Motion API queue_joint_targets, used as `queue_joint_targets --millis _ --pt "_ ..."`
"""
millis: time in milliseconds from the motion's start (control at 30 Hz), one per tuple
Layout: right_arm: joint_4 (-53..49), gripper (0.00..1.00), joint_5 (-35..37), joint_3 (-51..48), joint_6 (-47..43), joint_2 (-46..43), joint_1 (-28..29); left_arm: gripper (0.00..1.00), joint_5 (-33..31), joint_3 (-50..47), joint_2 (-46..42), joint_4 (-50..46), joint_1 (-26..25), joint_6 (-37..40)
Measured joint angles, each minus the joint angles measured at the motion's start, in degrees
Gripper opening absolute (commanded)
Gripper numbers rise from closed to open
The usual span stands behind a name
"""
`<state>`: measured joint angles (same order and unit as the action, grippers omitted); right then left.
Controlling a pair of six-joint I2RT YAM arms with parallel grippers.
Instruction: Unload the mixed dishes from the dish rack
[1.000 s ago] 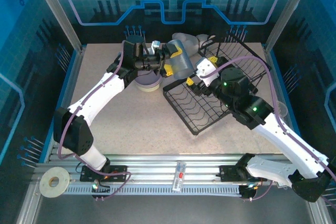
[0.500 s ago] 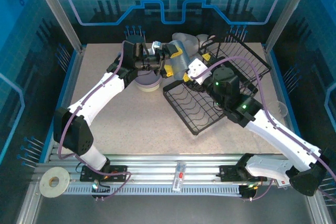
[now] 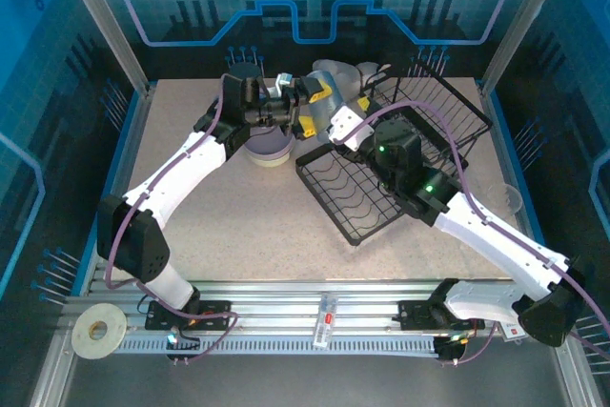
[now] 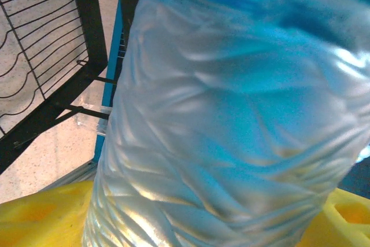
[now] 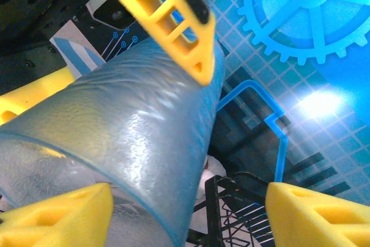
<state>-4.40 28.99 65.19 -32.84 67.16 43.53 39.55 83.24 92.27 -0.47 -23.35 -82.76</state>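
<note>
At the back of the table [image 3: 238, 226], the black dish rack [image 3: 355, 199] stands at an angle, and a clear plastic cup [image 5: 127, 125] is held just beside its far left corner.
The left gripper [image 3: 313, 110] clamps the cup by its ribbed wall, with one yellow finger on each side. The right gripper [image 5: 185, 201] has its jaws wide, the rim end of the cup lies between them, and a gap shows at one finger. A lavender bowl [image 3: 270, 148] sits on the table under the left wrist.
</note>
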Motion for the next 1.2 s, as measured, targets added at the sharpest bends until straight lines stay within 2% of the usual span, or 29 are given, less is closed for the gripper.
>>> queue_joint_targets --millis 467,700,833,1000,1167,1200 --pt "3.2 0.24 2.2 -0.7 -1.2 0.5 2.7 0.58 0.0 -2.4 0.0 3.5 0.0 -3.7" --pt "4.0 0.01 5.9 -1.1 -4.1 1.3 3.6 0.58 0.5 -4.1 0.0 5.1 0.1 -7.4" --pt "4.3 0.00 7.4 -1.2 -5.2 2.0 4.1 0.60 0.9 -4.7 0.1 5.2 0.3 -8.4" --pt "5.4 0.00 8.2 -1.1 -5.5 2.3 4.2 0.68 0.9 -5.0 0.3 7.3 0.3 -8.9" --pt "5.5 0.00 8.8 -1.0 -5.8 2.5 4.2 0.78 1.5 -6.0 0.9 11.2 0.4 -10.3" --pt "5.6 0.00 8.9 -0.9 -5.9 2.6 4.2 0.83 1.6 -6.1 1.0 12.0 0.4 -10.4"
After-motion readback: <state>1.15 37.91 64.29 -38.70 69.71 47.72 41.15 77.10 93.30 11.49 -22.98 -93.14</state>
